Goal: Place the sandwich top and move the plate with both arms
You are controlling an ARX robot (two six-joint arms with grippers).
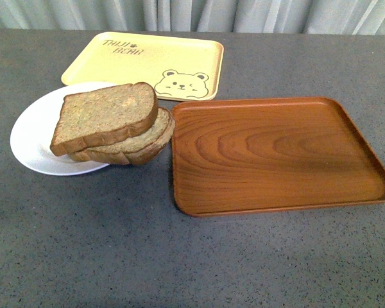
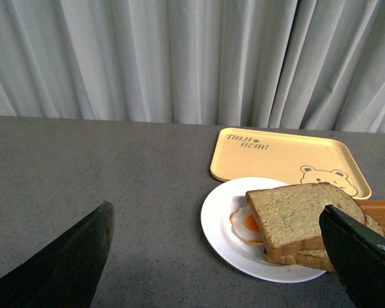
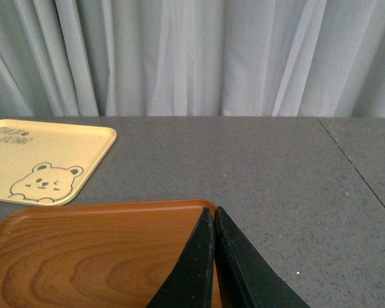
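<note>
The sandwich top (image 1: pixel 106 115), a squarish brown slice, lies on a rounder lower slice (image 1: pixel 155 135) on the white plate (image 1: pixel 32 138) at the table's left. In the left wrist view the sandwich top (image 2: pixel 295 215) covers most of a fried egg (image 2: pixel 246 224) on the plate (image 2: pixel 213 221). My left gripper (image 2: pixel 217 209) is open, well back from the plate, which shows between its wide-spread fingers (image 2: pixel 70 256). My right gripper (image 3: pixel 212 212) is shut on nothing, back from the brown tray. Neither arm shows in the front view.
A brown wooden tray (image 1: pixel 276 154) lies right of the plate, its left rim close to the lower slice. A yellow bear-printed tray (image 1: pixel 144 64) sits behind the plate. Grey curtains hang behind the grey table. The wooden tray (image 3: pixel 83 250) and yellow tray (image 3: pixel 38 160) also show in the right wrist view.
</note>
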